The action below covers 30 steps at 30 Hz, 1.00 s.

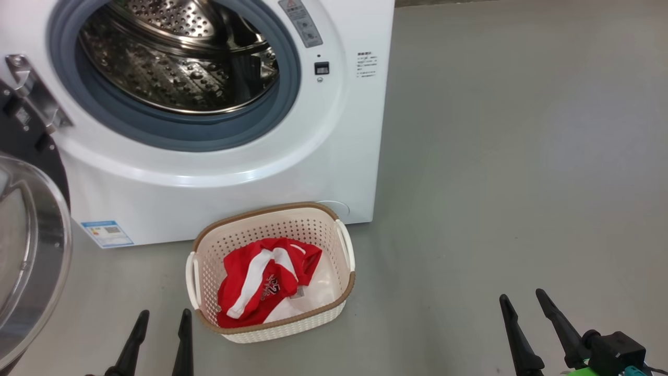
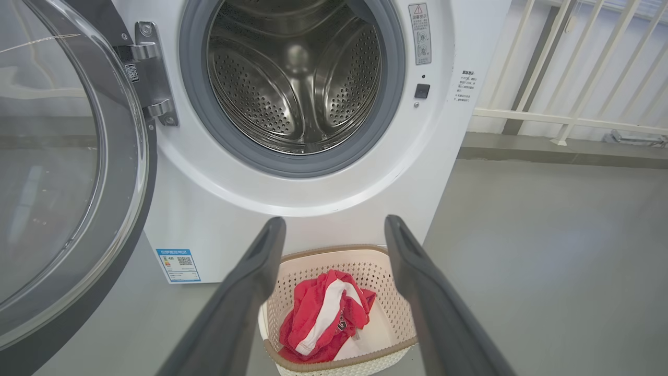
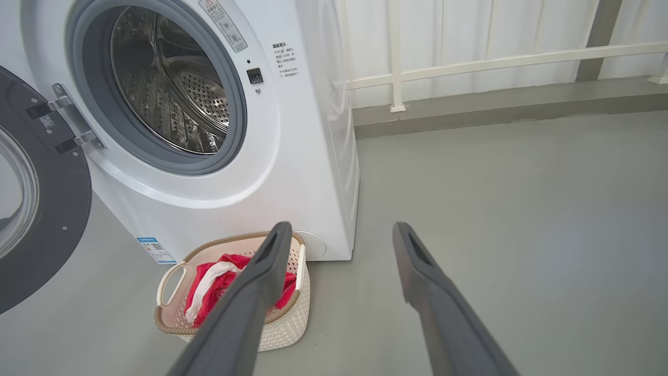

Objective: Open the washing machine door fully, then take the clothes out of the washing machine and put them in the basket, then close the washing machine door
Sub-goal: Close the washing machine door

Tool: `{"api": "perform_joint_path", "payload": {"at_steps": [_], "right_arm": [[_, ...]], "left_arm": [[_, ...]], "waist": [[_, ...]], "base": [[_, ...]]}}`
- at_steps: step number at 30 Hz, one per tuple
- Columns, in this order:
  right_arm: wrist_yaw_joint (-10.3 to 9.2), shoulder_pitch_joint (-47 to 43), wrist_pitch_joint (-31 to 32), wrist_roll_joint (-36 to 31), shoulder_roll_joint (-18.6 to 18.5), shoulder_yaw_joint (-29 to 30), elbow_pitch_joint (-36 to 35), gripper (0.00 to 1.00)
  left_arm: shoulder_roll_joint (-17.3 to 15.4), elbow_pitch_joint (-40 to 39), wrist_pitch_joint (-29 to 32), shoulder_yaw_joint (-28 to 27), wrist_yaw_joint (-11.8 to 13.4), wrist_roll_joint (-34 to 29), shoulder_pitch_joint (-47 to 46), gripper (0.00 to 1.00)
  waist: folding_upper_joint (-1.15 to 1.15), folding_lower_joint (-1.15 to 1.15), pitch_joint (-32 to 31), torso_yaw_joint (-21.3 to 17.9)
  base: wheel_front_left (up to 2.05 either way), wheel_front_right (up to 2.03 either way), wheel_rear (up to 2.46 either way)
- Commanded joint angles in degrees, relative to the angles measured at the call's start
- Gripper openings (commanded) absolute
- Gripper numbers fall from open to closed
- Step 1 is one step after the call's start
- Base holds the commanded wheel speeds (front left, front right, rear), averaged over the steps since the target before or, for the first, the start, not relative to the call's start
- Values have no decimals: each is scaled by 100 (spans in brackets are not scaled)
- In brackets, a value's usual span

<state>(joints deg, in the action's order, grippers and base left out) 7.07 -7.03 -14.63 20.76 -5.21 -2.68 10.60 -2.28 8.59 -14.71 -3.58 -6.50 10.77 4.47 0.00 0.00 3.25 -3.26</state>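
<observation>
1. Red clothes (image 1: 266,284) with white stripes lie crumpled inside the basket (image 1: 271,210); you can see white lettering on one of them.
2. You find the basket standing on the grey floor (image 1: 496,156), between 6 and 7 o'clock in the head view. It is just in front of the washing machine (image 1: 219,193), near the lower right corner of the machine.
3. You see the washing machine door (image 1: 31,250) swung wide open at 9 o'clock. It hangs on a metal hinge (image 1: 34,94) at the left side of the machine.
4. At 10 o'clock the steel drum (image 1: 177,62) shows you its perforated wall, and a grey seal (image 1: 172,133) goes around its mouth.
5. Your left gripper (image 1: 165,312) is at 8 o'clock. Its fingers stand apart with nothing between them, near the left handle of the basket.
6. Your right gripper (image 1: 522,294) is at 4 o'clock. Its fingers also stand apart and hold nothing, over bare floor and well apart from the basket.
</observation>
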Motion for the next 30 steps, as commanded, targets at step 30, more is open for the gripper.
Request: {"api": "perform_joint_path", "payload": {"at_steps": [30], "right_arm": [[42, 65, -37, 24, -237, -481, -79, 100]], "left_arm": [[-60, -153, -29, 311, 691, 660, 96, 100]], "waist": [[0, 0, -176, 2507]], "base": [[0, 0, 0]]}}
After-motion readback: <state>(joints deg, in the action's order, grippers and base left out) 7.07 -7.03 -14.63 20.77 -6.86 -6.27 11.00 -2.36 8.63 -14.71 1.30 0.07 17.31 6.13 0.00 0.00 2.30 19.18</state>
